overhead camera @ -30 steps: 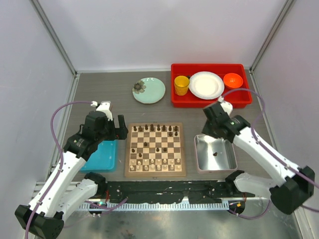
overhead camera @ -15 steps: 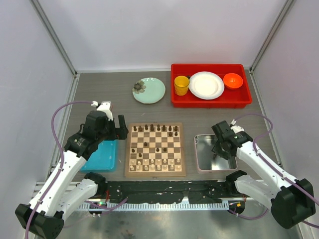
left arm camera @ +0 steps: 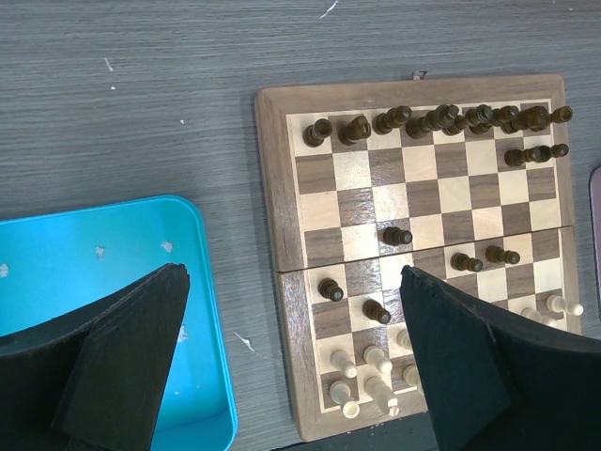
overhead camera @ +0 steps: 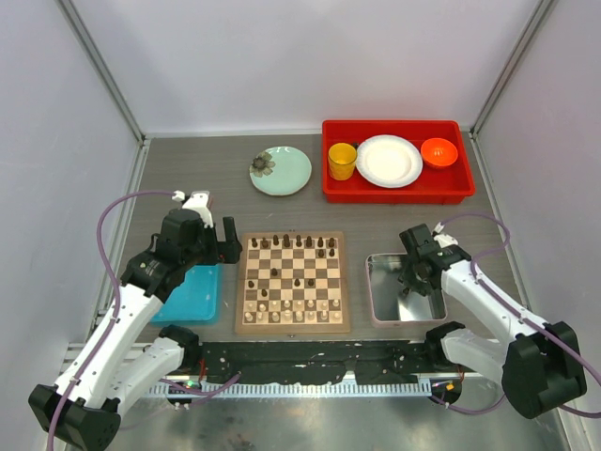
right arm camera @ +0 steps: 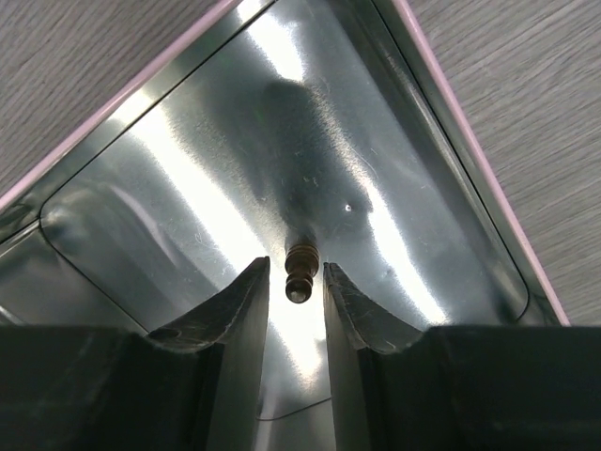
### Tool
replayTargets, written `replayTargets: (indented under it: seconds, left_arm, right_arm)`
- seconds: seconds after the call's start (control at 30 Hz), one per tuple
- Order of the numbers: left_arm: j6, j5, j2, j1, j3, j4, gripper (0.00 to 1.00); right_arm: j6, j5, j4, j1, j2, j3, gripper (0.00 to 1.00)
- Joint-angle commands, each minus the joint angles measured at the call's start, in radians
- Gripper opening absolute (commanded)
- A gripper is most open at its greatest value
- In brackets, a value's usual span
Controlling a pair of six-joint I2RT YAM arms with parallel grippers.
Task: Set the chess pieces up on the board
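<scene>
Your right jaws stand a little apart, lowered inside the silver metal tray [right arm camera: 188, 169]. One dark brown chess piece [right arm camera: 299, 272] sits on the tray floor between the fingers [right arm camera: 249, 310]. A thin gap shows on either side of it, so the jaws straddle the piece without clamping it. Bare tray floor lies just ahead of the jaws.

Your left jaws are spread wide and hold nothing, hovering above the bench [left arm camera: 141, 94]. One finger hangs over the blue tray [left arm camera: 94, 272], the other over a corner of the chessboard [left arm camera: 272, 188]. The board fills the space between and ahead of the jaws. Dark pieces [left arm camera: 441, 117] line the edge farthest from the jaws, with a few on middle squares. Pale cream pieces [left arm camera: 376, 362] stand at the edge nearest the jaws.
</scene>
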Motion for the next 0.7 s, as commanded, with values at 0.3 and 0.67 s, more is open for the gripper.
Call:
replayTargets:
  seconds: [0.3, 0.67]
  left_arm:
    - [0.004, 0.009, -0.006, 0.004, 0.000, 0.030, 1.00]
    - [0.004, 0.010, -0.007, 0.004, 0.000, 0.031, 1.00]
  right_arm:
    - [-0.020, -0.016, 0.065, -0.014, 0.031, -0.024, 0.22]
    - [-0.050, 0.023, -0.009, -0.013, -0.020, 0.129, 0.01]
